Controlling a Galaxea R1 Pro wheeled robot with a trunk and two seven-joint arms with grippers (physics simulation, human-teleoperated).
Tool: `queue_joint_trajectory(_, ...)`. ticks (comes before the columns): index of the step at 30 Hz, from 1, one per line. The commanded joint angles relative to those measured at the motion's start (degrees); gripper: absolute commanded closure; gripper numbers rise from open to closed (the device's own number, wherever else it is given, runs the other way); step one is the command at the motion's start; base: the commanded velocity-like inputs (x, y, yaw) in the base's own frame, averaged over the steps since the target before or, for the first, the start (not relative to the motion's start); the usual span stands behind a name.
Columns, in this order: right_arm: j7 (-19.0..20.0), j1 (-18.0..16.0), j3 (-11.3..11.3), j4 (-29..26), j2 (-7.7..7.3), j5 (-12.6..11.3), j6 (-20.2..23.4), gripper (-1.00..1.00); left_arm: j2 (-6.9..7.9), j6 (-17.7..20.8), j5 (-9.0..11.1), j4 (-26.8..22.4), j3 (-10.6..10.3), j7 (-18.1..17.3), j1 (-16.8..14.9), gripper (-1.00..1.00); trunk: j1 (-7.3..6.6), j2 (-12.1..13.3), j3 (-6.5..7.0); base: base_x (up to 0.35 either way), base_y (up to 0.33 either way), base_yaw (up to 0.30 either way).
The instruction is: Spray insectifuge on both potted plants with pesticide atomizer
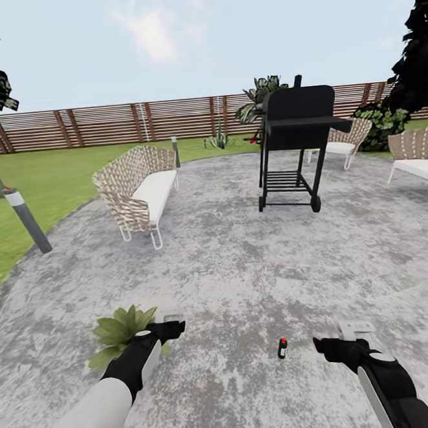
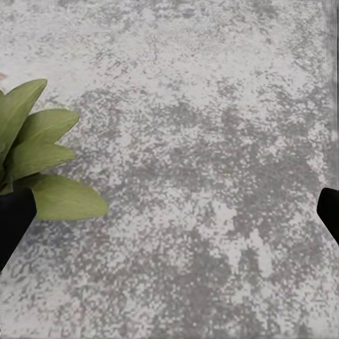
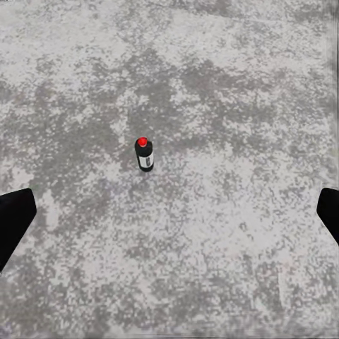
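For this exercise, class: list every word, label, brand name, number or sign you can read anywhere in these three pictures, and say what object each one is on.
None can be read.
Pesticide atomizer, upright on the paved patio: it carries a white label band, but any print on it is too small to read.
Black grill: no lettering shows.
Wicker sofa and fence: no writing or signs.

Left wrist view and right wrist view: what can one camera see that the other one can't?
The left wrist view has a potted plant, its green leaves spreading beside one dark fingertip. The right wrist view has the pesticide atomizer, a small dark bottle with a red top, standing upright on the patio and apart from the fingertips. Both share the grey mottled paving, and in each the two dark fingertips sit wide apart at the picture's edges with nothing between them.
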Motion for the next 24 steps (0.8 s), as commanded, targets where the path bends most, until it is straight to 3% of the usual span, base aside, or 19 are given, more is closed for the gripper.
queue_joint_trajectory(1,0.02,-0.05,-0.01,-0.08,0.0,-0.1,0.3,-1.0,0.02,0.34,0.05,-0.13,-0.06,-0.05,0.01,-1.0,-0.01,-0.02,-0.05,0.0,0.306,-0.263)
queue_joint_trajectory(9,0.02,-0.05,-0.01,-0.08,0.0,-0.1,0.3,-1.0,0.02,0.34,0.05,-0.13,-0.06,-0.05,0.01,-1.0,-0.01,-0.02,-0.05,0.0,0.213,-0.263)
queue_joint_trajectory(24,0.02,-0.01,-0.01,-0.08,0.0,-0.1,0.3,-1.0,-0.05,0.34,0.05,-0.13,-0.13,-0.05,0.01,-1.0,-0.01,-0.02,-0.05,0.0,0.012,-0.253)
